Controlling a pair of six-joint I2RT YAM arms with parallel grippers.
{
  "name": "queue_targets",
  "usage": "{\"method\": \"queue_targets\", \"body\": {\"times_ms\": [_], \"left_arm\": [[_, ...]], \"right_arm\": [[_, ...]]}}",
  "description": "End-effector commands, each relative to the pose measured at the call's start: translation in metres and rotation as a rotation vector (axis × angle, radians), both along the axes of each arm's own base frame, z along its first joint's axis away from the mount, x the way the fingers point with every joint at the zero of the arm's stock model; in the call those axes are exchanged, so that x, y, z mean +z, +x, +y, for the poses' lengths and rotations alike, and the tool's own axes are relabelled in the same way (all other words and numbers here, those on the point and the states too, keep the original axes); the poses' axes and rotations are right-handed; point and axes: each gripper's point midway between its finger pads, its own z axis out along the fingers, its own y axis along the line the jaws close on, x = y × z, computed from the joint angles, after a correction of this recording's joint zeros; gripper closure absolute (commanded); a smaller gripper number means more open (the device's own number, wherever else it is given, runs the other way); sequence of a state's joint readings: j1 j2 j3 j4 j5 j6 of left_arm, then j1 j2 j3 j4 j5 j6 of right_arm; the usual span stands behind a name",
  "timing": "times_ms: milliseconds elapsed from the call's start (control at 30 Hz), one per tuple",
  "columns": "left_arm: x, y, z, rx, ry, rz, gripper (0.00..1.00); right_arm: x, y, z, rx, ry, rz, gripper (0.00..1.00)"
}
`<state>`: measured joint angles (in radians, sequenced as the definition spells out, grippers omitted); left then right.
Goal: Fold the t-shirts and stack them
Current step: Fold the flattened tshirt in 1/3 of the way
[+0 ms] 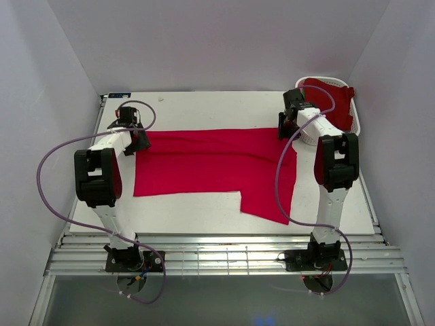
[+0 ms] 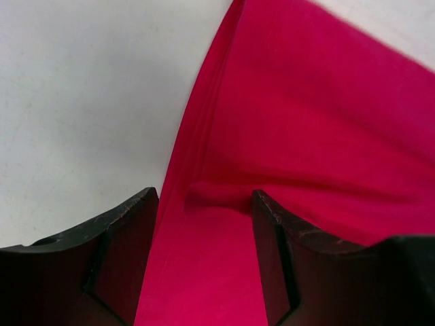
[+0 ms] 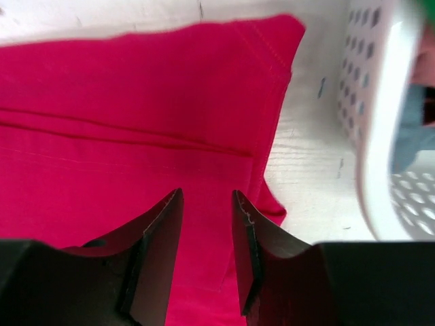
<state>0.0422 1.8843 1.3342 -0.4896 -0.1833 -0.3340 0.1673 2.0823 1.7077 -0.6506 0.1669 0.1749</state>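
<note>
**Item 1: crimson soft cloth t-shirt** (image 1: 204, 166). It lies spread out on the counter and runs widthwise between the two arms. The upper edge is folded over in a long band. One section at the right end reaches toward the near edge of the counter. In the left wrist view (image 2: 306, 136) the folded edge shows as stacked layers, with a small raised pucker between the fingertips. In the right wrist view (image 3: 136, 122) a stitched hem and one corner point toward the basket.

**Item 2: dark red cloth t-shirt** (image 1: 328, 95). It is heaped in the basket, with part of it draped over the rim.

**Item 3: white slotted plastic basket** (image 1: 358, 126). It stands at the far right corner of the counter, just beside the right arm. In the right wrist view (image 3: 380, 102) its perforated wall is close to the corner of the crimson shirt but apart from it.

**Item 4: white flat counter** (image 1: 204, 109). It carries all of the above, and bare surface shows around the shirt.

**Item 5: left fingers** (image 1: 138, 140), black. They sit at the left end of the crimson shirt. In the wrist view (image 2: 129, 258) they stand well apart above the folded edge and clamp nothing.

**Item 6: right fingers** (image 1: 288, 128), black. They sit at the right end of the crimson shirt, near the basket. In the wrist view (image 3: 160, 251) they are apart by a narrower gap, over the cloth, and grip nothing.
</note>
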Motion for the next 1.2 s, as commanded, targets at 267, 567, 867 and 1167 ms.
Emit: {"method": "queue_targets", "body": {"times_ms": [267, 567, 867, 1167], "left_arm": [[-0.008, -0.011, -0.008, 0.005, -0.044, 0.021, 0.34], [-0.005, -0.02, -0.009, 0.01, -0.043, 0.022, 0.52], [-0.003, -0.036, -0.01, 0.012, -0.045, 0.028, 0.57], [-0.006, -0.048, 0.002, 0.041, 0.01, 0.059, 0.57]], "right_arm": [[-0.025, -0.007, -0.003, -0.01, -0.004, 0.062, 0.57], [-0.038, -0.016, -0.015, -0.04, -0.058, 0.097, 0.57], [-0.064, -0.026, -0.019, -0.039, -0.059, 0.162, 0.6], [-0.047, -0.021, -0.024, -0.045, -0.079, 0.122, 0.78]]}}
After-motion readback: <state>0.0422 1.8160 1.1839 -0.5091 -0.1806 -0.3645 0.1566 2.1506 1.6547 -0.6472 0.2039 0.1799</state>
